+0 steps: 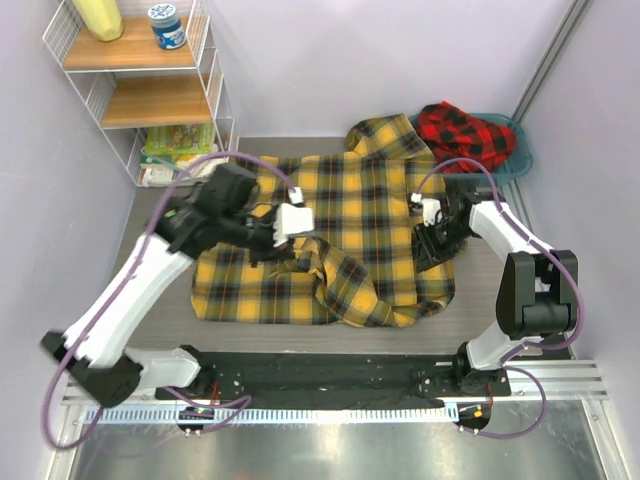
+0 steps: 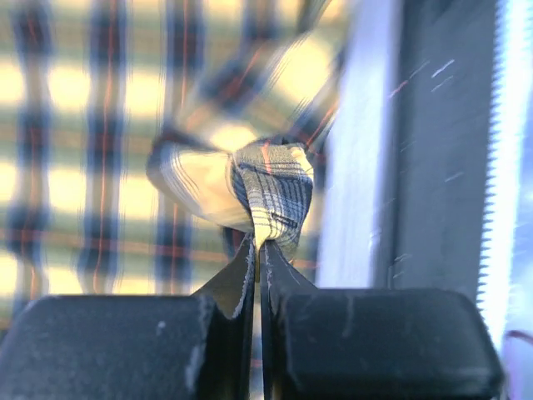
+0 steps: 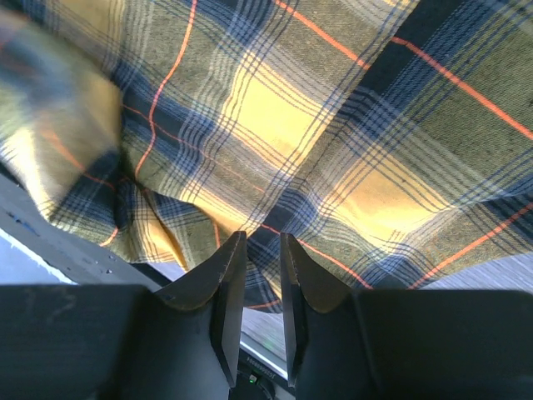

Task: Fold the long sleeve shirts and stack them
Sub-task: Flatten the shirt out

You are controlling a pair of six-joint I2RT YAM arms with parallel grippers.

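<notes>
The yellow-and-black check shirt (image 1: 350,230) lies spread across the table, rumpled toward its front. My left gripper (image 1: 288,243) is over its middle, shut on a bunched fold of it (image 2: 271,187), which it holds raised; the jaws (image 2: 260,247) are pressed together. My right gripper (image 1: 429,246) is at the shirt's right edge; its jaws (image 3: 263,239) stand a narrow gap apart with nothing between them, the shirt lying beneath. The red-and-black check shirt (image 1: 463,135) is crumpled in the teal basin (image 1: 522,160) at the back right.
A white wire shelf (image 1: 150,100) with wooden boards, a yellow bottle and a jar stands at the back left. A black mat (image 1: 320,375) runs along the near edge by the arm bases. Walls close in on both sides.
</notes>
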